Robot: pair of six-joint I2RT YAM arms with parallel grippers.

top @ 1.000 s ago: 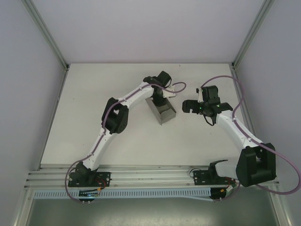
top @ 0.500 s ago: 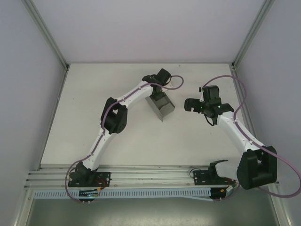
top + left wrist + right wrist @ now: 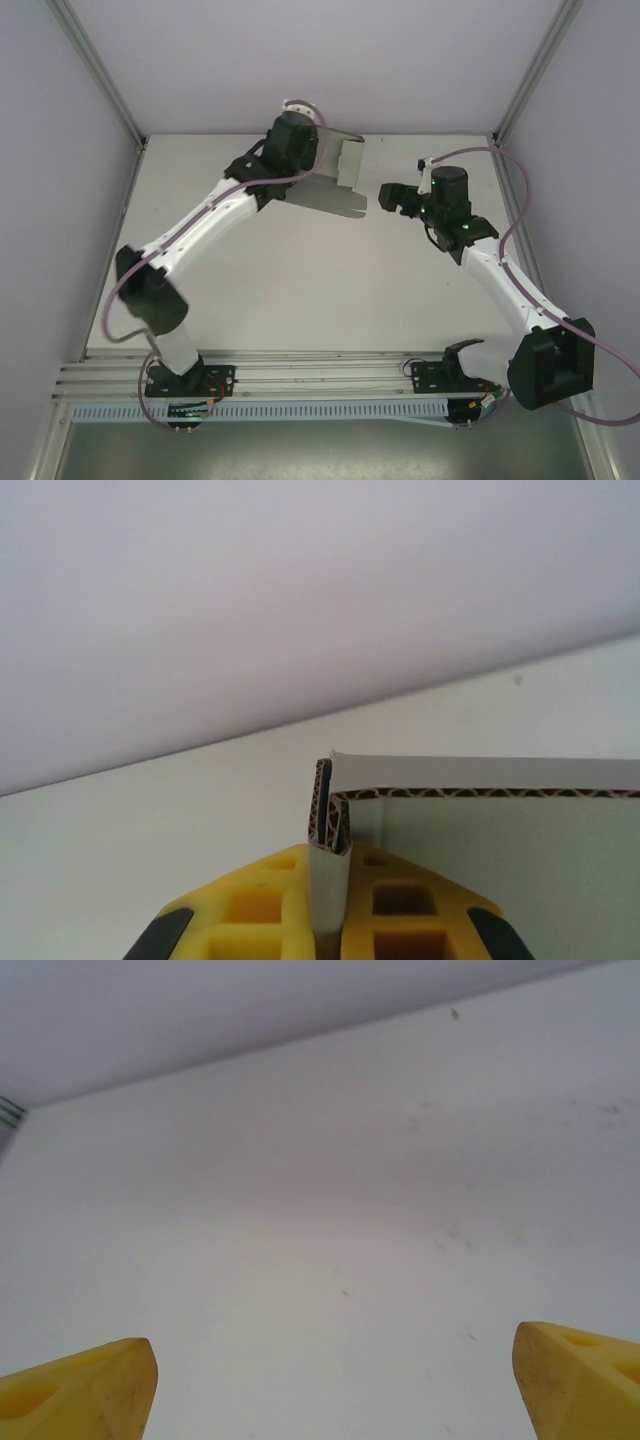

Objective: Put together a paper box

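The left gripper [image 3: 330, 872] is pressed together on the paper box [image 3: 333, 192]. In the left wrist view, its yellow fingers [image 3: 400, 905] pinch a doubled edge of the corrugated card, where one wall is folded back over itself. From above, the box is in the far middle part of the table [image 3: 300, 290] and seems to be lifted off the surface, with the left arm raised high. It looks like one wide grey panel with a shorter flap standing up at its right side, so it is not a closed box. I judge the task to be only partly done: one wall is folded and one corner is formed, but the other walls and the tabs seem not yet raised or tucked in. The right gripper [image 3: 330, 1388] is spread wide and empty. It is near the right side of the box but apart from it, with bare table below it.
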